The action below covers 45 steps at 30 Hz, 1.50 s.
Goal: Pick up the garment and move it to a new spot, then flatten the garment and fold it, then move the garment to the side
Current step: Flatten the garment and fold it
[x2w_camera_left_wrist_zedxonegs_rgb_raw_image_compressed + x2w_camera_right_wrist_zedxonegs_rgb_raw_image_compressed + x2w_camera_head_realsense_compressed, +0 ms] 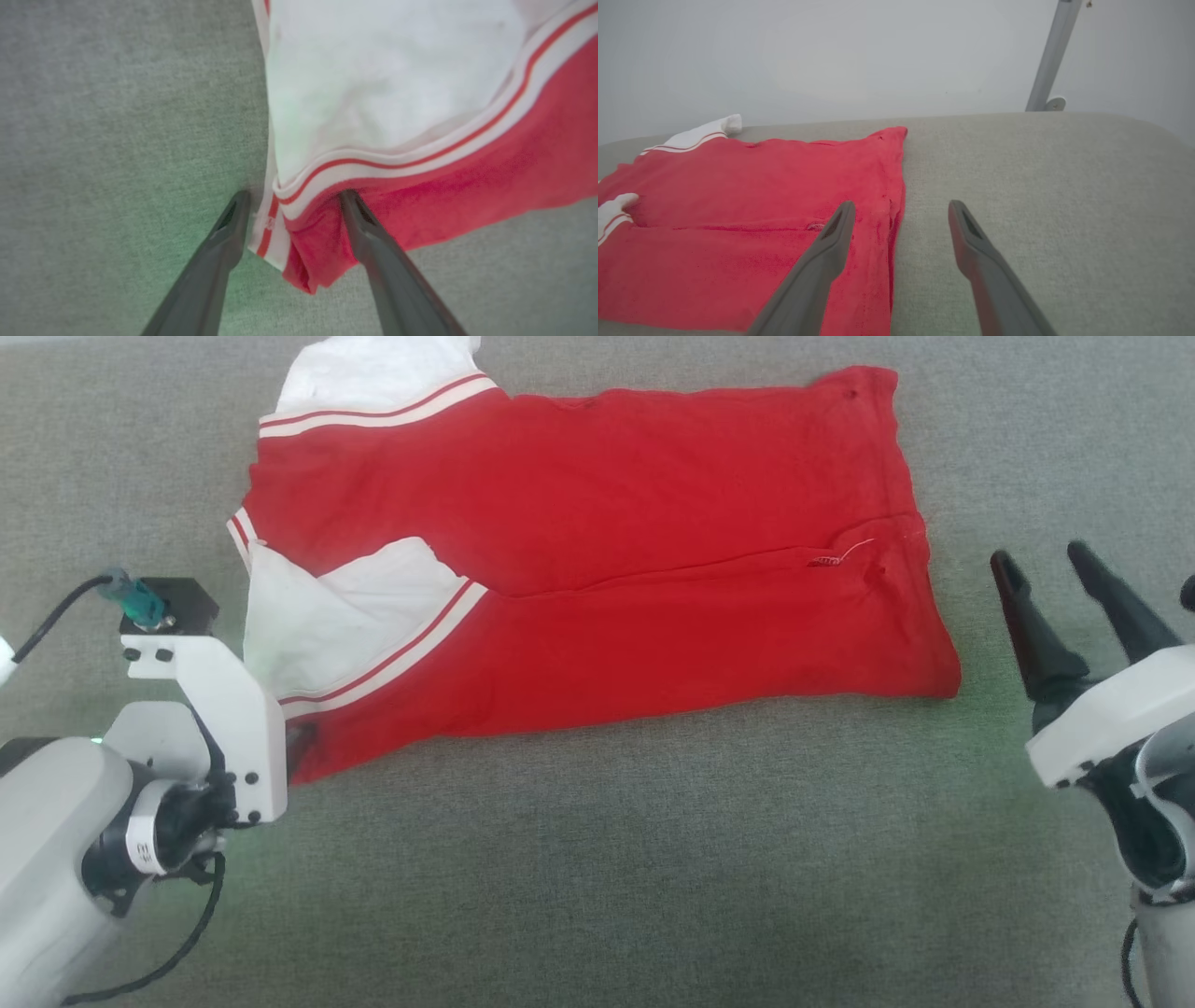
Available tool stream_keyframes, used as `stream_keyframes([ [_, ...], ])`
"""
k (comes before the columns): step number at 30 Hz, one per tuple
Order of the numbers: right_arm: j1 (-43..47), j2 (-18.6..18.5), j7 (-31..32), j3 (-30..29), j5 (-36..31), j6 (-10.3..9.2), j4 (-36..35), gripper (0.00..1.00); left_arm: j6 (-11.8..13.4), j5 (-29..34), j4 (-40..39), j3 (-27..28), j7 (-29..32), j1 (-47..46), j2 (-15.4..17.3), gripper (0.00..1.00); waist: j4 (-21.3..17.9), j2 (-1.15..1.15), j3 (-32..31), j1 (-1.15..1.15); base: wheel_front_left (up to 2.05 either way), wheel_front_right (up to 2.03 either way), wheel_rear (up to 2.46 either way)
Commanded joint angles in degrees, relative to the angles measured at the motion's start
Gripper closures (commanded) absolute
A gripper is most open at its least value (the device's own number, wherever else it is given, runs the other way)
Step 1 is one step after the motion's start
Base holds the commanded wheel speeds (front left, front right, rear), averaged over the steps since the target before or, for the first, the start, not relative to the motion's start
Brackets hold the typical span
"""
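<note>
Left claw [294, 196], spread wide, straddles a corner of the garment [597, 551]; right claw [1039, 553] gapes near its hem.

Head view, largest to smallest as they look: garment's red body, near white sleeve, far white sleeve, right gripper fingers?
1. red body
2. near white sleeve
3. Unranked, look alike: far white sleeve, cropped at top; right gripper fingers

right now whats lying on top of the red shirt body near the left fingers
A white sleeve with striped trim lies folded over the garment; the fabric beneath it is hidden.
</note>
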Motion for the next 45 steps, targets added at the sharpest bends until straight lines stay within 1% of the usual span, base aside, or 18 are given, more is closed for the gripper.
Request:
stream_keyframes([
  [1, 1.0, 0.7, 1.2, 0.0, 0.4, -0.08, -0.6, 0.0, -0.5, -0.4, 2.1, -0.8, 0.3, 0.5, -1.2, 0.0, -0.2, 0.0, 0.2, 0.0, 0.0, 0.0, 0.0],
  [2, 1.3, 0.9, 2.1, -0.1, 0.6, -0.08, -0.8, 0.0, -1.1, -0.5, 2.9, -1.1, 0.5, 0.5, -1.7, 0.56, -0.3, 0.0, 0.3, 0.0, 0.0, 0.0, 0.0],
  [3, 1.6, 1.0, 3.2, -0.2, 0.8, -0.07, -0.7, 0.0, -2.0, -0.6, 3.5, -1.4, 0.5, 0.4, -2.1, 1.0, -0.3, 0.0, 0.4, 0.0, 0.0, 0.0, 0.0],
  [8, 2.6, 1.3, 9.5, 0.5, 2.2, -0.07, 0.0, 0.0, -4.2, -0.4, 5.9, -2.8, 1.7, -0.2, -2.9, 1.0, 0.1, 0.0, 0.7, 0.0, 0.0, 0.0, 0.0],
  [18, -0.2, 0.5, 21.2, 0.2, 1.9, -0.07, 3.4, 0.0, -6.1, 0.5, 6.0, -3.7, 0.6, -2.1, -6.3, 1.0, 3.7, 0.0, 1.4, 0.0, 0.0, 0.0, 0.0],
  [23, -2.1, 0.3, 28.5, 0.6, 0.4, -0.08, 7.9, 0.0, -6.7, 0.9, 5.9, -4.5, 0.3, -2.8, -7.8, 1.0, 5.5, 0.0, 1.9, 0.0, 0.0, 0.0, 0.0],
  [25, -3.7, 0.4, 33.1, 1.4, -0.7, -0.08, 11.4, 0.0, -7.2, 0.8, 6.1, -4.7, -0.3, -3.2, -8.5, 1.0, 6.2, 0.0, 2.0, 0.0, 0.0, 0.0, 0.0],
  [26, -3.7, 0.4, 33.1, 1.4, -0.7, -0.08, 11.4, 0.0, -7.2, 0.8, 6.1, -4.7, -0.3, -3.2, -8.5, 1.0, 6.2, 0.0, 2.0, 0.0, 0.0, 0.0, 0.0],
  [28, -4.0, 0.7, 37.5, 2.3, -0.7, -0.09, 14.1, 0.0, -7.5, 0.9, 6.4, -4.7, -0.4, -3.3, -8.8, 1.0, 6.4, 0.0, 2.1, 0.0, 0.0, 0.0, 0.0],
  [29, -4.1, 0.1, 39.8, 3.5, -1.6, -0.09, 14.7, 0.55, -7.6, 0.9, 6.5, -4.7, -0.5, -3.3, -9.0, 1.0, 6.6, 0.0, 2.1, 0.0, 0.0, 0.0, 0.0],
  [30, -4.5, -0.5, 41.0, 3.9, -2.0, -0.09, 15.1, 1.0, -7.6, 0.8, 6.7, -4.7, -0.6, -3.3, -9.2, 1.0, 6.7, 0.0, 2.1, 0.0, 0.0, 0.0, 0.0],
  [32, -5.2, -1.2, 43.5, 4.1, -2.5, -0.09, 15.4, 1.0, -7.9, 0.7, 7.1, -4.6, -0.9, -3.4, -9.5, 1.0, 6.8, 0.0, 2.0, 0.0, 0.0, 0.0, 0.0],
  [34, -5.9, -1.4, 44.7, 3.5, -1.9, -0.1, 14.5, 1.0, -8.0, 0.4, 7.2, -4.4, -1.1, -3.5, -9.5, 1.0, 7.0, 0.0, 1.9, 0.0, 0.0, 0.0, 0.0],
  [38, -6.8, -2.7, 47.0, 2.8, -0.6, -0.07, 11.4, 1.0, -7.9, -0.1, 6.5, -3.4, -1.0, -3.5, -8.5, 1.0, 6.9, 0.0, 1.4, 0.0, 0.0, 0.0, 0.0],
  [42, -6.8, -4.6, 49.1, 1.4, 0.9, -0.09, 8.0, 1.0, -7.1, -0.1, 4.2, -2.7, -0.5, -3.6, -6.7, 1.0, 6.9, 0.0, 0.6, 0.0, 0.0, 0.0, 0.0],
  [45, -6.6, -6.0, 50.6, 0.6, 1.9, -0.09, 5.3, 1.0, -5.7, 0.0, 1.4, -1.9, -0.2, -3.4, -5.2, 1.0, 7.0, 0.0, 0.1, 0.0, 0.0, 0.0, 0.0],
])
